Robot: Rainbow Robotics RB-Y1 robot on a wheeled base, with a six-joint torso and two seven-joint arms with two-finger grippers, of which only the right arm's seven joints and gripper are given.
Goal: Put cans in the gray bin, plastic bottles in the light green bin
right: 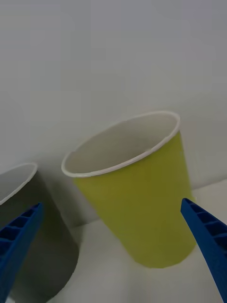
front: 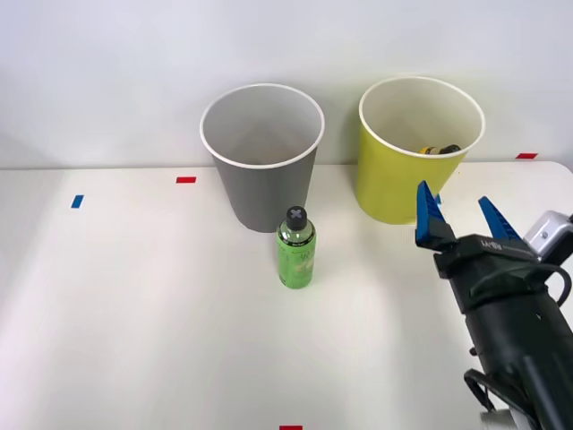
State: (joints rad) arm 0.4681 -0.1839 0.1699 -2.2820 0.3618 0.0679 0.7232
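A small green plastic bottle (front: 295, 250) with a black cap stands upright on the table, just in front of the gray bin (front: 260, 161). To its right stands the light green bin (front: 405, 175), and something yellow with a black end (front: 439, 150) lies inside it by the near wall. My right gripper (front: 458, 213) hovers open and empty in front of the light green bin, to the right of the bottle. In the right wrist view the light green bin (right: 142, 203) sits between my blue fingers (right: 208, 241), with the gray bin (right: 33, 236) beside it. No can is in view.
The white table (front: 134, 313) carries small red tape marks (front: 185, 179) and a blue one (front: 77, 202). A white wall rises right behind both bins. The table's right edge is close to my arm.
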